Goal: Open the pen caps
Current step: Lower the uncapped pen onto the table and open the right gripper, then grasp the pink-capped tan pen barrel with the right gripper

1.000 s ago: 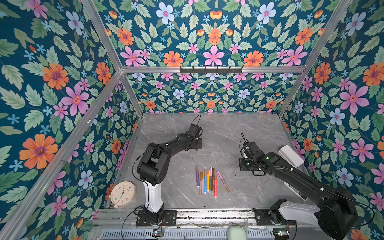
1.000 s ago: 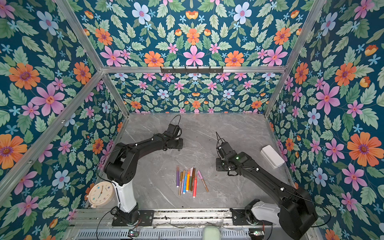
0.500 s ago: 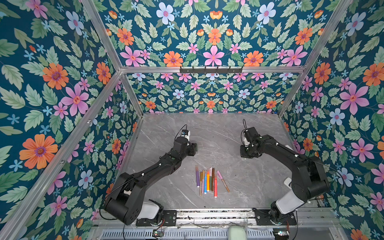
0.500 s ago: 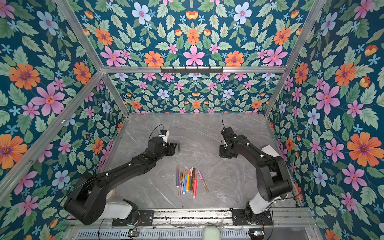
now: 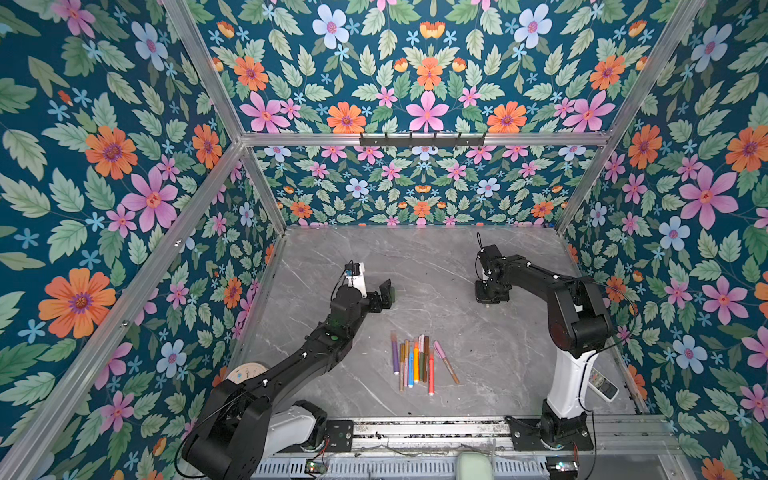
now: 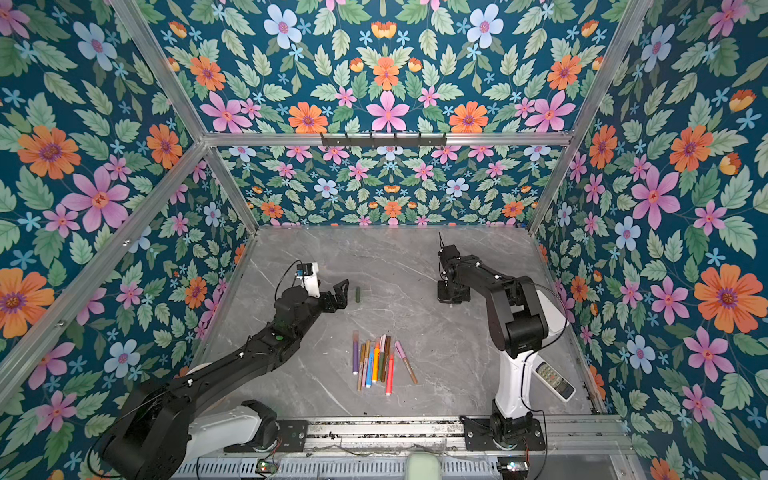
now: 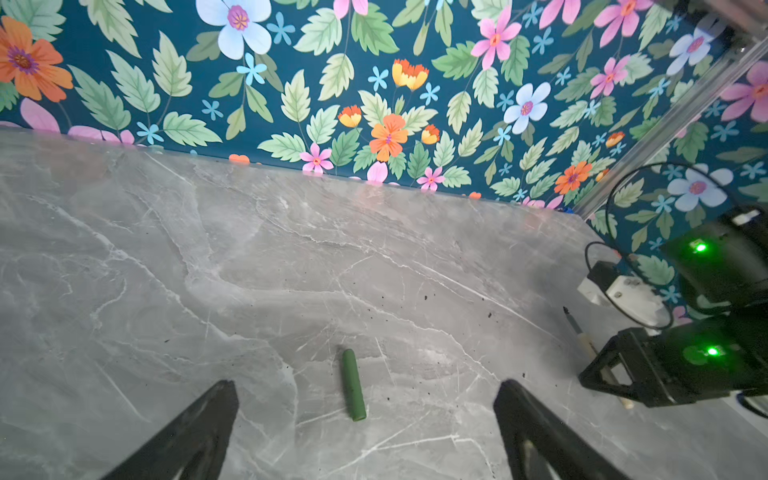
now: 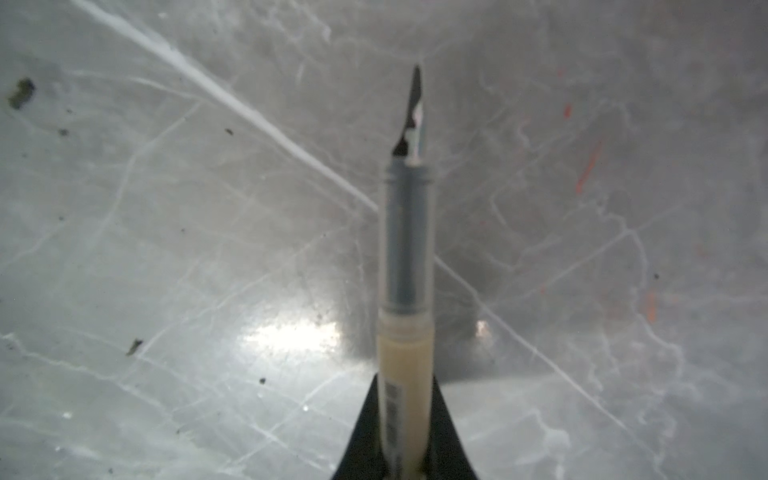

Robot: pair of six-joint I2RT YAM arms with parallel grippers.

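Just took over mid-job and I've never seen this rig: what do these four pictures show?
Two black robot arms with two-finger grippers work on a grey table. Two pictures look down from overhead; the other two come from cameras on the arms' wrists. A row of pens lies near the front. The left gripper is open, with a loose green cap lying on the table just ahead of it. The right gripper is shut on an uncapped pen, tip bare.

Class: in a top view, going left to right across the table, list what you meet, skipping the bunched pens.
left gripper → green pen cap → right gripper, gripping an uncapped pen → remote control
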